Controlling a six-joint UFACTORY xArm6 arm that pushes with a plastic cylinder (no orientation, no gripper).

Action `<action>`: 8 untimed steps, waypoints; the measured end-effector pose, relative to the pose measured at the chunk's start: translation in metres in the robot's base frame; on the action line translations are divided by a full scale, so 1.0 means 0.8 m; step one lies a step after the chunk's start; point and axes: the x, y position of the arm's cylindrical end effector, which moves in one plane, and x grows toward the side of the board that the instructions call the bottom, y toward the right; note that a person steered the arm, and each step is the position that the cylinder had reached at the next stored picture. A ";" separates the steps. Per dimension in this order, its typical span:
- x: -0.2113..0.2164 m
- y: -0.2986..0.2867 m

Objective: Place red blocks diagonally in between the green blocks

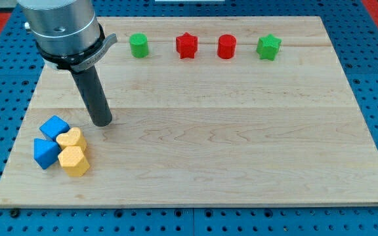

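In the single camera view, my tip (pixel 102 122) rests on the wooden bench (pixel 241 151) at the view's left, just above a tight cluster of two blue blocks, (pixel 55 126) and (pixel 44 153), and two yellow blocks, (pixel 72 139) and (pixel 75 161), near the bench's lower left corner. There are no jaws on this rod, so nothing is pinched or spread; it can only push. The task's things sit well apart from it in a row along the view's top: green cylinder (pixel 138 45), red star (pixel 186 45), red cylinder (pixel 226 46), green star (pixel 268 46). The reds already lie between the greens, but level with them rather than diagonal, so I judge one red needs nudging down.
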 end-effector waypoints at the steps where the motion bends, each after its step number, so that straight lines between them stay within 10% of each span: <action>1: 0.000 0.000; 4: -0.133 -0.145; 8: -0.253 0.164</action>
